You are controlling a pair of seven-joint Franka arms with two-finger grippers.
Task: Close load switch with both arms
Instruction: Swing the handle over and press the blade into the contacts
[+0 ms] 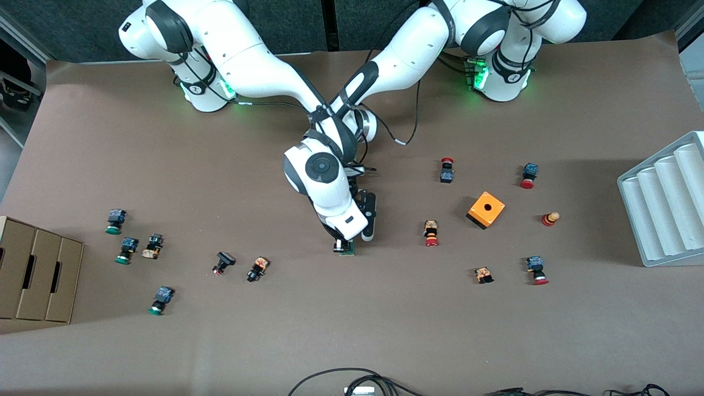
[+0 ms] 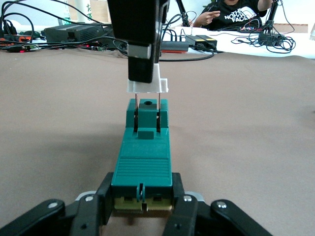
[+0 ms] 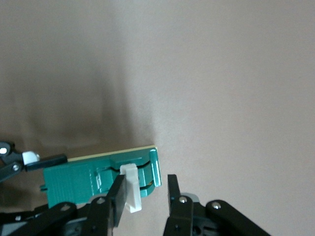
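Observation:
The load switch (image 1: 346,250) is a dark-green block held up off the brown table mid-table. It also shows in the left wrist view (image 2: 142,162) and the right wrist view (image 3: 78,179). My left gripper (image 2: 142,206) is low at the table and shut on the end of the block. It is under the crossed arms in the front view (image 1: 358,241). The white tab (image 2: 146,86) stands raised on two pins at the other end. My right gripper (image 3: 145,196) comes down from above, open. One finger (image 3: 117,194) stands on each side of the tab (image 3: 132,191).
An orange cube with a hole (image 1: 485,209) and several red-capped push-buttons (image 1: 432,233) lie toward the left arm's end. Green-capped push-buttons (image 1: 127,250) lie toward the right arm's end. A cardboard box (image 1: 33,275) and a white ridged tray (image 1: 665,203) stand at the table's ends.

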